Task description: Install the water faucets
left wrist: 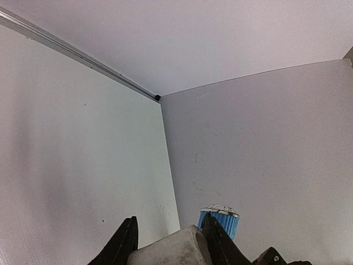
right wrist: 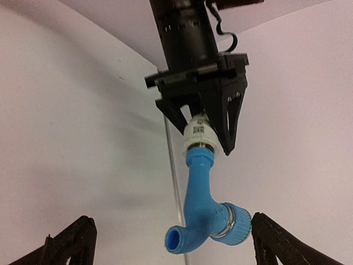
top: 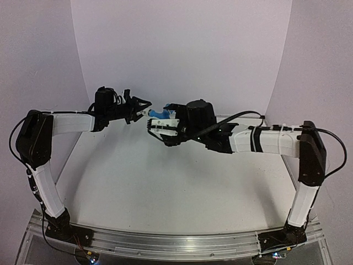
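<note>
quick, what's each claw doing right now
left claw: closed on the white pipe fitting, with the blue tap joined to its end
right claw: open, gripping nothing

Your tap (right wrist: 199,204) is smooth, glossy bright-blue plastic with a shiny silvery metal ring (right wrist: 231,222); the pipe fitting (right wrist: 197,131) looks matt white plastic; the left gripper (right wrist: 205,141) has jaws of matt black plastic; the table (top: 165,187) is smooth matt white; the rail (top: 182,243) at its near edge looks brushed metal.
</note>
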Available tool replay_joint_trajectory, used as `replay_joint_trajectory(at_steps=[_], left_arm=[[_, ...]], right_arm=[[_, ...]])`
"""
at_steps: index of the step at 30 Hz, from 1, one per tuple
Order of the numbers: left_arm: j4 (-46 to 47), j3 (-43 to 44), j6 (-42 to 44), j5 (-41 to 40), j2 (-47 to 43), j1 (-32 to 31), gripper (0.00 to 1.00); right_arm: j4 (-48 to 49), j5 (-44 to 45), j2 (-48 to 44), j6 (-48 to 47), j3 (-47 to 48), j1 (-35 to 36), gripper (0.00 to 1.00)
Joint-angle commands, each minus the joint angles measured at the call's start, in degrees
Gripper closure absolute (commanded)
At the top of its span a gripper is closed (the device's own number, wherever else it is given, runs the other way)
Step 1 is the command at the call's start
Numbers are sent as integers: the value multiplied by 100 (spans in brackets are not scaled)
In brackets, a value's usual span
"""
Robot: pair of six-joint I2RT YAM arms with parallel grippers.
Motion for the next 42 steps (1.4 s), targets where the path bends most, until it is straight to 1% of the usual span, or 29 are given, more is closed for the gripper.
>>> replay_joint_trajectory(at_steps=[1, 3, 4, 5, 8, 9, 11, 12, 14, 16, 18, 19, 20, 22, 23, 25, 26, 27, 29, 30, 31, 32, 33, 35, 36, 37, 39, 41, 42], left_arm=[[342, 20, -71, 1, -405, -9, 100], [342, 32, -72, 7, -403, -9, 100], [342, 32, -71, 7, -405, -9, 100], [342, 32, -69, 7, -407, -9, 100], [337, 27, -66, 9, -407, -12, 100], [336, 27, -61, 10, -407, -9, 100], [333, 36, -54, 7, -399, -8, 100], [333, 52, -53, 12, -382, -8, 100], [333, 85, -46, 38, -345, -8, 100], [331, 124, -45, 58, -306, -12, 100], [333, 160, -37, 52, -275, -8, 100], [333, 189, -29, 56, -253, -7, 100], [333, 210, -27, 59, -234, 0, 100], [325, 240, -27, 74, -212, 1, 100], [325, 246, -27, 73, -201, 1, 100], [323, 247, -30, 60, -184, 1, 100], [324, 248, -34, 58, -176, 1, 100], [321, 250, -36, 60, -175, 0, 100], [316, 249, -40, 62, -176, 0, 100], [316, 247, -43, 56, -182, -1, 100], [313, 247, -44, 51, -195, -2, 100], [313, 241, -45, 45, -211, -2, 100], [315, 233, -45, 38, -225, -3, 100], [315, 222, -45, 35, -249, 0, 100], [308, 221, -44, 35, -261, -1, 100], [307, 213, -38, 34, -275, -1, 100], [292, 198, -16, 38, -320, 1, 100], [272, 175, 7, 15, -354, 2, 100], [264, 167, 13, 9, -363, 2, 100]], right_arm=[[1338, 1333, 851, -1319, 721, -72, 2], [1682, 1574, 1185, -1504, 924, -75, 3], [1928, 1656, 1307, -1503, 977, -77, 6], [2077, 1716, 1388, -1428, 1030, -74, 10], [2066, 1871, 1497, -985, 1201, -74, 23], [2064, 1916, 1500, -808, 1224, -73, 29], [1937, 1966, 1445, -339, 1243, -64, 54], [1716, 1972, 1395, 229, 1279, -64, 65], [1092, 1857, 1298, 1255, 1422, -63, 81], [224, 1571, 1205, 2561, 1701, -62, 89], [-593, 843, 1116, 4168, 1988, -85, 93], [-838, 313, 1052, 4900, 2047, -149, 97], [-902, -313, 937, 6035, 2047, -252, 100], [-709, -1760, 796, 8199, 1950, -629, 100], [-254, -2510, 804, 9361, 1843, -856, 100], [1098, -3550, 927, 12208, 1562, -1156, 100], [1982, -3907, 1001, 13209, 1426, -1254, 100], [2723, -4067, 1133, 14416, 1306, -1295, 100], [4094, -4080, 1389, 16049, 1244, -1300, 100], [4644, -4056, 1499, 16614, 1282, -1300, 100], [5009, -4045, 1564, 16928, 1318, -1296, 100], [5105, -4055, 1538, 16957, 1286, -1306, 95], [5134, -4064, 1478, 16885, 1219, -1328, 89], [4843, -4025, 1157, 16179, 850, -1381, 66], [4485, -3983, 904, 15756, 555, -1398, 52], [4096, -3896, 741, 15169, 378, -1410, 42], [3215, -3572, 159, 13808, -137, -1408, 29], [2196, -3145, -397, 12517, -521, -1386, 18], [1913, -2938, -648, 11941, -703, -1373, 14]])
